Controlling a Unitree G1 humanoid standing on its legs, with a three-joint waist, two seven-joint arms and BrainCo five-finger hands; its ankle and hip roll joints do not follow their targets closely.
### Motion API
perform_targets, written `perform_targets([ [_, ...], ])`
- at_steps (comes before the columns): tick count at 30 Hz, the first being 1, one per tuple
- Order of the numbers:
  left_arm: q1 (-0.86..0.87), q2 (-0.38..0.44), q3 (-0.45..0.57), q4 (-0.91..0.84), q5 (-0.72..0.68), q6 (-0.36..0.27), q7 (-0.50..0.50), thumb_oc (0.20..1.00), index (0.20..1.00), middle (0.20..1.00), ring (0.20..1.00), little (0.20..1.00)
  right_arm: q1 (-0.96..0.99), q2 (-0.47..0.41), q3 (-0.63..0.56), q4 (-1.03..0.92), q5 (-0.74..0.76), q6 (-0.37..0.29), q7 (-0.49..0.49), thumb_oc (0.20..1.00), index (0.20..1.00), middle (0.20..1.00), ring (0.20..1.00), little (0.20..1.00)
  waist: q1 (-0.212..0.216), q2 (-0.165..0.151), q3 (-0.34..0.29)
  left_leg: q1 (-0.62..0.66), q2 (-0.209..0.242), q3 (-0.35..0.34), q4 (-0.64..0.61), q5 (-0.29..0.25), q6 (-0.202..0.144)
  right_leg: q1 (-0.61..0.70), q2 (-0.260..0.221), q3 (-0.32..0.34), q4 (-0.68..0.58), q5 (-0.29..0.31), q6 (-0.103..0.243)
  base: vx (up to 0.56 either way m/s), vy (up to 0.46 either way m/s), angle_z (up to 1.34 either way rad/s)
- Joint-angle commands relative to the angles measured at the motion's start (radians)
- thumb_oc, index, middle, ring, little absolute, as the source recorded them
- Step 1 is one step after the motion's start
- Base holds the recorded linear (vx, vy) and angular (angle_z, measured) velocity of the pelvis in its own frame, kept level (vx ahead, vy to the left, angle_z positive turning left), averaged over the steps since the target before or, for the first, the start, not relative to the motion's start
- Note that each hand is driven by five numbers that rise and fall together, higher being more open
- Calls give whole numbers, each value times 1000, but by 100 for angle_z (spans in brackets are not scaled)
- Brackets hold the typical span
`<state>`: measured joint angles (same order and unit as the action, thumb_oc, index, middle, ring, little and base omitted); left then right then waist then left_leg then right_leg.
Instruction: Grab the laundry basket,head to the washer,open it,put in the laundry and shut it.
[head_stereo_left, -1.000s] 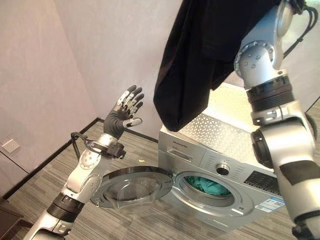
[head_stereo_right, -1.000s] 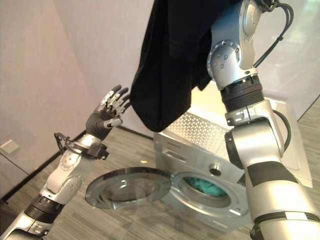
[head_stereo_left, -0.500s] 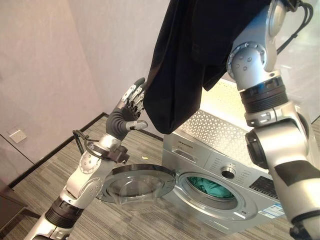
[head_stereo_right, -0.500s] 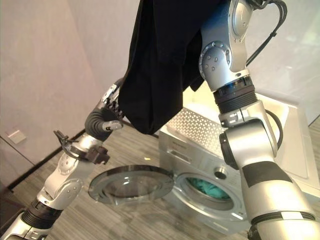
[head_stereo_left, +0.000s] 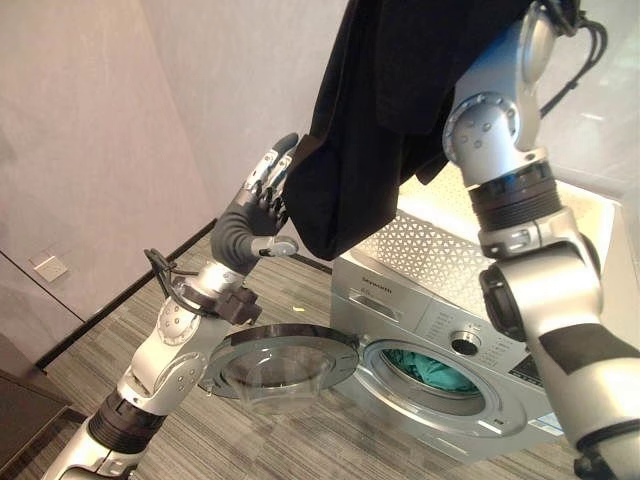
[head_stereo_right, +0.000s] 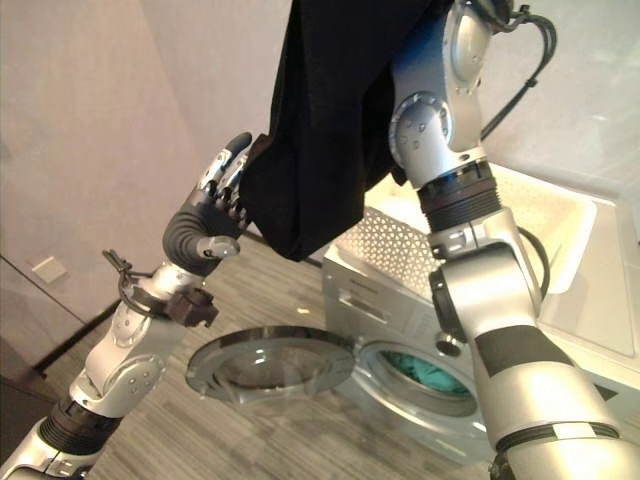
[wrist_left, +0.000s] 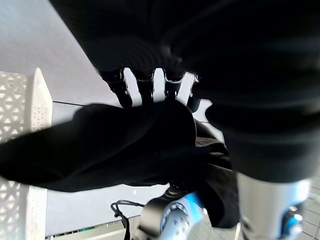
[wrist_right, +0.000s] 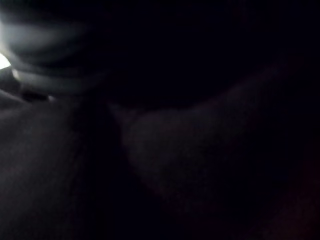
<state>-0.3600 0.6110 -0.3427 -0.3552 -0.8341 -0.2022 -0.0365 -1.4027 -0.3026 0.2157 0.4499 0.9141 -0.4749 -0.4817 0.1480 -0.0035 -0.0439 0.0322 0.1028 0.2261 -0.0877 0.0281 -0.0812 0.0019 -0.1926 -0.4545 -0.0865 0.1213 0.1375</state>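
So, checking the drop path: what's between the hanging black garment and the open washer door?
The left hand: between the black garment and the washer door, the left eye view shows that hand and its wrist.

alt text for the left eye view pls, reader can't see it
A black garment hangs from the raised right arm above a silver front-loading washer whose round door is swung open, with teal laundry already in the drum. The left hand, fingers straight, reaches up against the garment's lower edge. A white perforated laundry basket sits on the washer.
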Motion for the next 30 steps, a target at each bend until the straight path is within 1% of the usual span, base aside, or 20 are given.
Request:
perform_targets([
  [1, -87, 7, -20, -20, 91, -38, 54, 1000, 1000, 1000, 1000, 1000, -49, -5, -8, -91, -85, -14, -10, 200, 200, 200, 200, 200, 2, -45, -37, 12, 4, -47, 0, 25, -18, 45, -30, 50, 3, 2, 29, 0, 0, 0],
  [2, -124, -7, -34, -3, 105, -37, 68, 1000, 1000, 1000, 1000, 1000, -43, 29, -6, -127, -102, -15, -11, 200, 200, 200, 200, 200, -1, -42, -34, 11, 4, -46, 0, 25, -18, 42, -30, 53, 2, 2, 28, 0, 0, 0],
  [4, -136, -15, -41, 6, 100, -37, 69, 1000, 1000, 1000, 1000, 1000, -39, 42, -4, -144, -117, -11, -16, 200, 200, 200, 200, 200, -2, -40, -33, 11, 5, -44, 0, 24, -18, 40, -30, 55, 2, 3, 28, 0, 0, 0],
  [7, -160, -32, -49, 24, 112, -36, 79, 1000, 1000, 1000, 1000, 1000, -29, 99, 6, -164, -126, -2, -9, 200, 200, 200, 200, 200, -5, -36, -31, 12, 5, -34, 0, 24, -16, 32, -31, 64, 1, 8, 28, 0, 0, 0],
  [8, -168, -43, -54, 40, 119, -31, 87, 1000, 1000, 1000, 1000, 1000, -19, 132, 8, -184, -125, -1, -7, 200, 200, 200, 200, 200, -7, -33, -30, 14, 7, -26, 0, 25, -16, 29, -31, 70, 1, 8, 26, 0, 0, 0],
  [13, -182, -60, -66, 80, 136, -21, 104, 1000, 1000, 1000, 1000, 1000, 14, 164, 16, -254, -140, 8, -1, 200, 200, 200, 200, 200, -14, -28, -27, 16, 8, -17, 0, 26, -18, 26, -29, 76, 1, 8, 24, 0, 0, 0],
  [16, -189, -66, -66, 97, 140, -15, 110, 1000, 1000, 1000, 1000, 1000, 29, 169, 20, -287, -150, 14, 1, 200, 200, 200, 200, 200, -18, -27, -26, 17, 10, -15, 0, 27, -19, 26, -26, 76, 1, 7, 22, 2, -10, -1],
  [17, -192, -69, -63, 115, 147, -10, 120, 1000, 1000, 1000, 1000, 1000, 53, 173, 23, -319, -144, 18, 7, 200, 200, 200, 200, 200, -29, -27, -24, 19, 14, -12, 0, 27, -20, 24, -23, 82, 1, 5, 20, 7, -28, -5],
  [20, -201, -82, -63, 138, 151, -3, 140, 1000, 1000, 1000, 1000, 1000, 103, 183, 23, -378, -120, 10, 12, 200, 200, 200, 200, 200, -41, -27, -21, 23, 19, -8, 0, 27, -21, 25, -18, 86, 3, 1, 16, 3, -28, -8],
  [24, -220, -103, -74, 162, 151, 8, 163, 1000, 1000, 1000, 1000, 1000, 158, 202, 10, -460, -130, 7, 10, 200, 200, 200, 200, 200, -48, -26, -21, 29, 24, -6, 1, 27, -24, 31, -10, 83, 8, -7, 11, 7, -27, -10],
  [25, -238, -121, -83, 176, 145, 11, 170, 1000, 1000, 1000, 1000, 1000, 196, 201, 9, -506, -146, 13, 6, 200, 200, 200, 200, 200, -54, -26, -20, 33, 28, -7, 2, 26, -25, 36, -6, 80, 11, -13, 8, 0, 0, 0],
  [27, -254, -137, -86, 181, 134, 7, 173, 1000, 1000, 1000, 1000, 1000, 238, 186, 4, -531, -158, 22, 6, 200, 200, 200, 200, 200, -62, -28, -19, 37, 33, -7, 3, 26, -28, 42, 0, 79, 12, -17, 6, -1, -18, 0],
  [30, -270, -152, -93, 180, 123, 4, 174, 1000, 1000, 1000, 1000, 1000, 272, 171, 4, -535, -156, 25, 3, 200, 200, 200, 200, 200, -69, -30, -19, 40, 38, -7, 3, 26, -30, 44, 4, 78, 14, -21, 4, 0, 0, 0],
])
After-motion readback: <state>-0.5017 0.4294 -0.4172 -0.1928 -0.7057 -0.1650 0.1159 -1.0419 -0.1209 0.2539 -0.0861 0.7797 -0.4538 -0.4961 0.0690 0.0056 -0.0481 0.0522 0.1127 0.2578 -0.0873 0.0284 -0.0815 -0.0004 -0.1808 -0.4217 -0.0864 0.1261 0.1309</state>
